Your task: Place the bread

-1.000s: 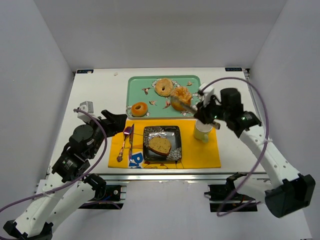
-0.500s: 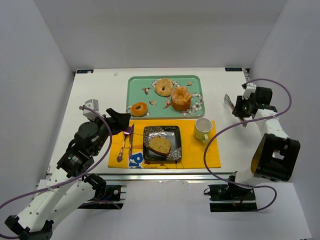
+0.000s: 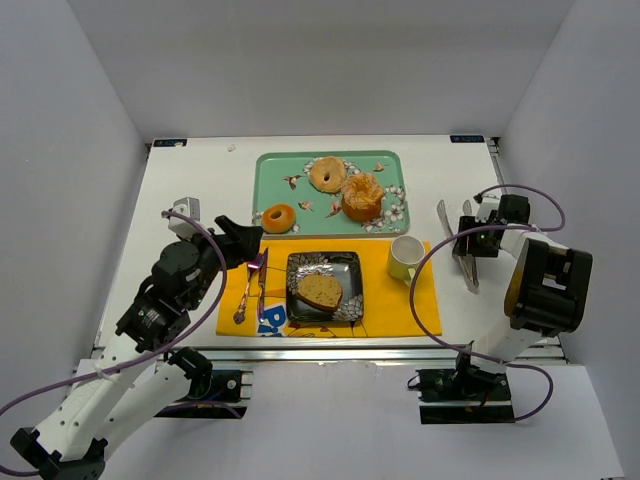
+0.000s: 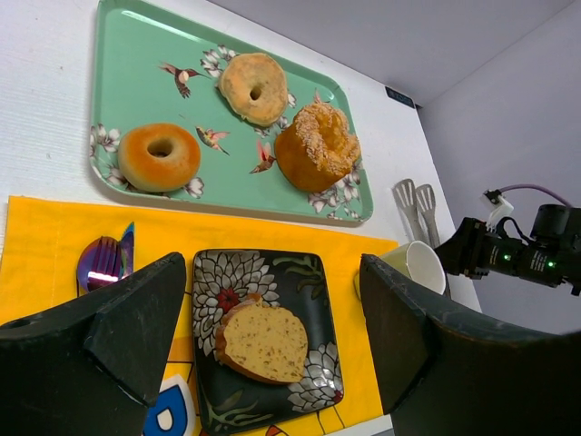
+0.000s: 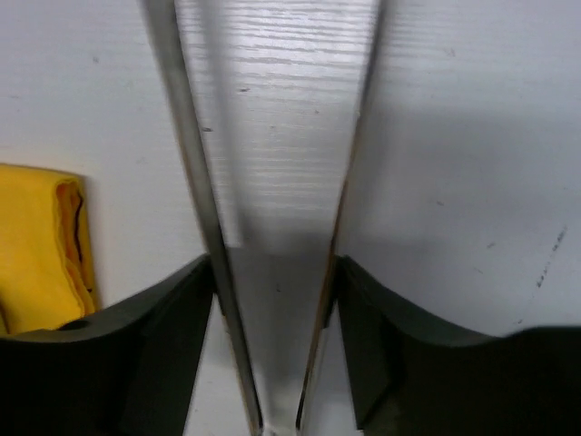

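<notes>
The thick half-round bread slice (image 3: pixel 320 291), dark crust and tan crumb face up, lies on the black square floral plate (image 3: pixel 354 265), a little left of its middle, with nothing else on the plate. That plate sits at the centre of the yellow cloth placemat (image 3: pixel 410 305). To its left on the mat lie an iridescent purple fork (image 3: pixel 247 285) and a matching knife (image 3: pixel 261 280), side by side. At the mat's far right corner stands a pale yellow-green mug (image 3: pixel 405 260), upright; I cannot tell whether it holds anything.

Beyond the mat, the mint-green flowered tray (image 3: pixel 275 175) carries three items: a pale ring bagel (image 3: pixel 327 174) at the far side, a golden-brown fluted cake (image 3: pixel 362 196) just right of it, and a small orange ring donut (image 3: pixel 278 217) at the near left.

The left gripper (image 3: pixel 238 243) hangs over the mat's left edge, jaws spread wide, holding nothing. Out right on the white table (image 3: pixel 190 190), the right gripper (image 3: pixel 468 243) clasps metal tongs (image 3: pixel 445 215), its fingers (image 5: pixel 154 363) pressed against the two arms.
</notes>
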Robot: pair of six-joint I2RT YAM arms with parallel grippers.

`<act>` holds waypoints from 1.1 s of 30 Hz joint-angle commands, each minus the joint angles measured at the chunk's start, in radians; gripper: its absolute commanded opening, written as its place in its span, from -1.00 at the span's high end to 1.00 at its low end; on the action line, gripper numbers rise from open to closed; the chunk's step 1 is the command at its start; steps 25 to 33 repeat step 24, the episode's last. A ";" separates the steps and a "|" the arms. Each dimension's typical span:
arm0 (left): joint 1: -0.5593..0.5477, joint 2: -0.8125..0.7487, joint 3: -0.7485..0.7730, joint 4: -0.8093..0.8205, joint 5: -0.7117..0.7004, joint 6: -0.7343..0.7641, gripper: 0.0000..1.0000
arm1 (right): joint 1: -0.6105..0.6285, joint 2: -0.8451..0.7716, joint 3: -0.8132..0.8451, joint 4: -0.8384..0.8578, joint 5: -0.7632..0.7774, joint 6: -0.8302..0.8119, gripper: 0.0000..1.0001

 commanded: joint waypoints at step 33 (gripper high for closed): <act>-0.004 0.003 0.022 0.012 -0.008 0.027 -0.80 | -0.038 -0.261 0.293 -0.178 -0.040 -0.055 -0.79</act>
